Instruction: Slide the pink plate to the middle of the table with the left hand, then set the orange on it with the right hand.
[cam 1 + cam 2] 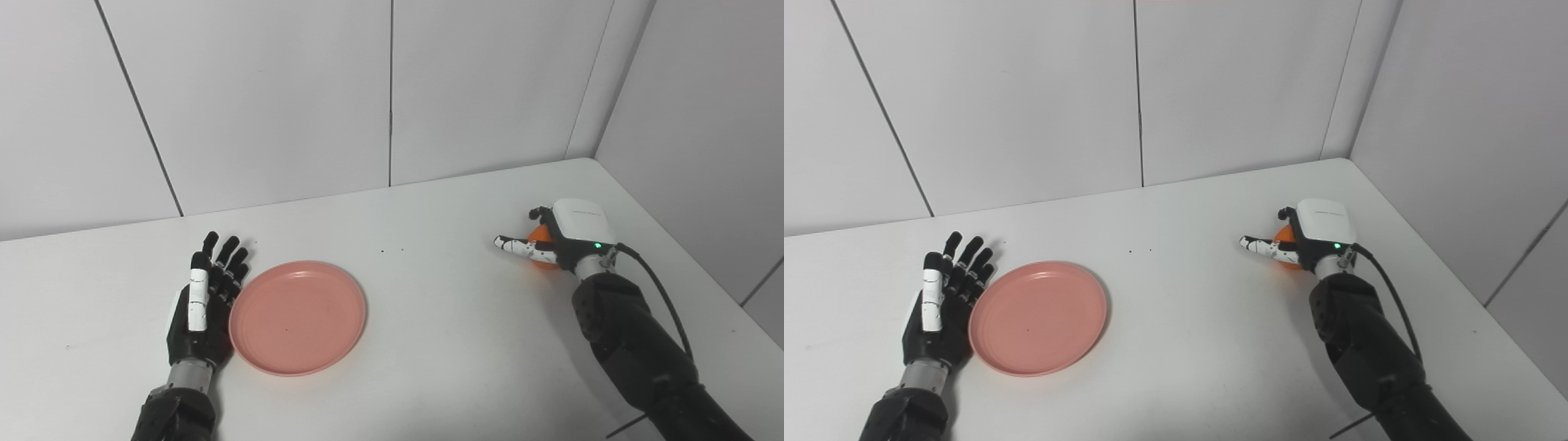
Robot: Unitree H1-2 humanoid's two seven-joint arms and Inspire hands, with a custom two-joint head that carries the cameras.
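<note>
The pink plate [297,316] lies flat on the white table, left of the middle. My left hand [205,303] lies open, fingers straight and pointing away from me, against the plate's left rim. The orange [541,244] sits on the table at the right, mostly hidden under my right hand [560,236]. That hand arches over it, its fingers curled down on the far side and its thumb stretched out to the left across the orange's front. I cannot see whether the grip is closed.
The white table [441,318] runs into a corner of white wall panels at the back and right. Its right edge [704,275] is close to my right arm. A black cable [664,300] hangs off the right wrist.
</note>
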